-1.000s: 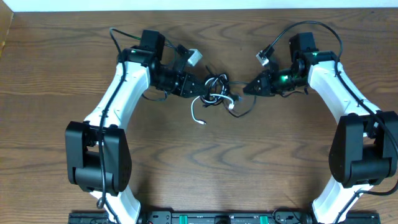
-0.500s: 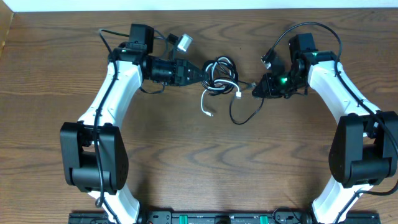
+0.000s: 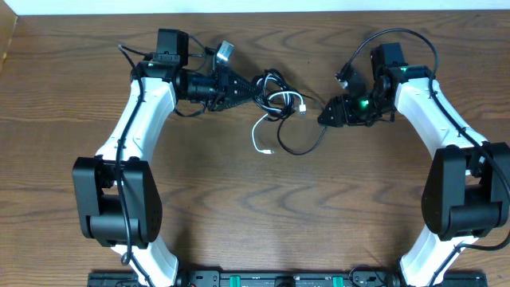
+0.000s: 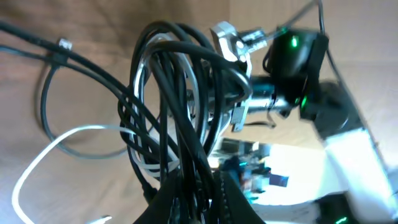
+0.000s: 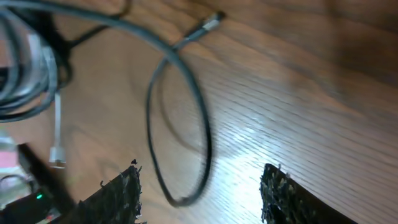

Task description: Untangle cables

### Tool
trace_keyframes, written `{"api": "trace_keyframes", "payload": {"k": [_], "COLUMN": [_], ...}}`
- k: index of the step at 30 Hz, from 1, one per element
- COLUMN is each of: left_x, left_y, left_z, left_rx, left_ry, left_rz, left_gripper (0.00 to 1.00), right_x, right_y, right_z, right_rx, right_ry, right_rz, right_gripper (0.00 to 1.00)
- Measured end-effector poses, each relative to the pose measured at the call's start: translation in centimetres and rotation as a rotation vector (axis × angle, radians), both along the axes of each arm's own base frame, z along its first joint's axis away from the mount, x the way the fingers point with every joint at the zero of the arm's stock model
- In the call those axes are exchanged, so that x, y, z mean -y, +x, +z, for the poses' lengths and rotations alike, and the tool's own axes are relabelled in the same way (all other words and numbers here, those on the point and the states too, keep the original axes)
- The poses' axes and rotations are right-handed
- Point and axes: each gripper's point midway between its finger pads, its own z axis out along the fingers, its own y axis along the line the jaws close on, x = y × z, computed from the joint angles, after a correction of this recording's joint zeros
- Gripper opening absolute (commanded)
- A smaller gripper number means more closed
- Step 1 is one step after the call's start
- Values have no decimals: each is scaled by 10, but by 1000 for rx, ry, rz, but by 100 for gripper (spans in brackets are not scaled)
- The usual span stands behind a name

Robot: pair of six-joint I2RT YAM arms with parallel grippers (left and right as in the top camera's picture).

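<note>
Black cables (image 3: 272, 83), wound into a tight knot, are pinched in my left claw (image 3: 255, 88), which is closed narrow on the bundle toward the 12 o'clock side of the wooden table (image 3: 255, 207). I judge that this hold anchors the knot, so a strand can be drawn out of it without dragging the whole lot along. The white cable (image 3: 261, 131) is threaded through the same knot and trails toward 6 o'clock, its free end hanging above the wood. One black strand (image 3: 299, 147) leaves the knot toward 5 o'clock and curls in a slack loop that comes round close to my right claw (image 3: 325, 116), at 3 o'clock from the knot. That claw stands wide with nothing in it. From its wrist I see bare wood and the tip of the slack loop between my fingers (image 5: 118, 193), with part of the knot at the left edge. Hanging loose in the air, that loop looks like the easiest strand to take next. The knot is not yet undone.
</note>
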Motion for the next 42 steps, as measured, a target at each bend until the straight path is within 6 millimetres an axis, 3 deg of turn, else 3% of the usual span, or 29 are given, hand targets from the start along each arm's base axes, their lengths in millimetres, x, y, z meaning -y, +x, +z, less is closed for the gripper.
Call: {"api": "trace_keyframes", "payload": {"k": [5,9,15,18,29,37,42], "left_x": [0,0,-2,-3,-1,3,6], "left_y": [1,1,3,4,-5,-11,-15], "left_z": [0,0,-5,-7,-12,-7,0], "left_rx": [-265,-492,-668,-736,-962,-1000,-1032], "left_ry": [-19,-36,-25,-18,-8,-26,-59], "left_rz": [95,175,262,303,368,340,308], "left_gripper": [8,8,8,8,8,8,8], "right_x": [-5,-4,-14,-27,-94,-111,-115], "right_y": [-1,1,-10,-19,-33,-37,-35], "right_z": [9,32,122,145,121,116,96], "right_rx": [5,84,381,459,573,618,571], "right_ry": [81,133,163,170,-72,-146,-163], "right_rz": [17,48,148,202,386,425,440], "right_gripper": [58,58,60,60,64,64,57]}}
